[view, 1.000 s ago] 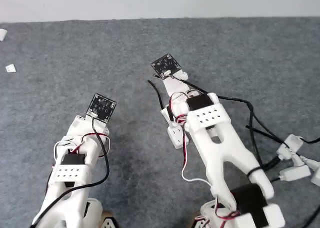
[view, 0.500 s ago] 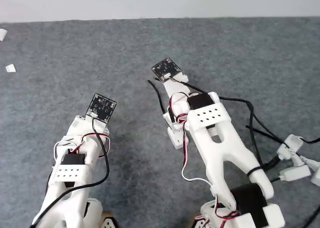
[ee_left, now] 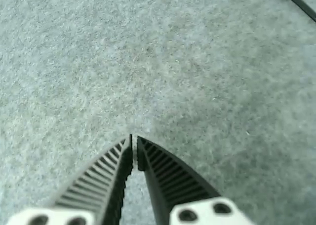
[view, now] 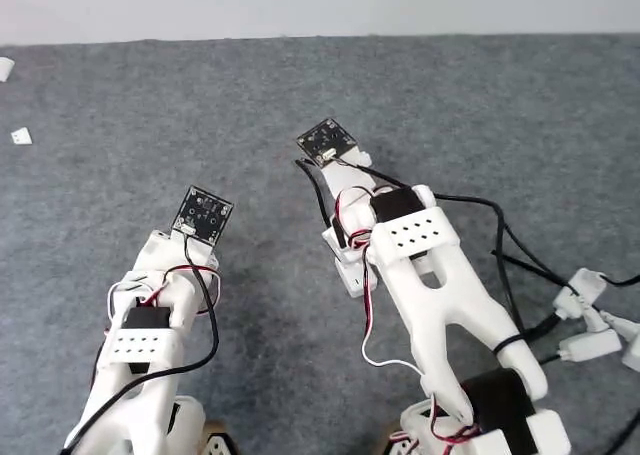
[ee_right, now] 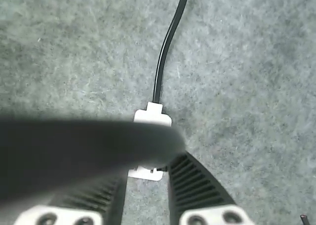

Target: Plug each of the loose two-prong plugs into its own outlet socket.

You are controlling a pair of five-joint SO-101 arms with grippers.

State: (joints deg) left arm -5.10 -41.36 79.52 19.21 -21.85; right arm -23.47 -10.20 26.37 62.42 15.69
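From above, the right arm (view: 430, 295) leans over the middle of the grey mat (view: 150, 105). A small white piece (view: 349, 269) peeks out from under it. I cannot tell from here if it is a plug or a socket. A bunch of white plugs and cords (view: 585, 320) lies at the right edge, well apart from it. The left arm (view: 145, 335) sits on the near left side. If the right arm swings, it could catch those cords and drag the bunch along.

From the left wrist, the left gripper (ee_left: 132, 138) is pressed together and holds nothing. It is over bare mat, with a black cord (ee_left: 296, 1) some way off. With no helper holding it, a socket might slide away when a plug is pushed in.

From the right wrist, the right gripper (ee_right: 148, 160) sits right at a white plug (ee_right: 153, 117). The plug's cord (ee_right: 168, 52) runs away over the mat. A blurry dark band (ee_right: 74, 146) hides part of it, so I cannot tell if the plug is pinched. If the hold is loose, the plug could twist or slip. Then the prongs would miss the holes. The cord could also tug it crooked.
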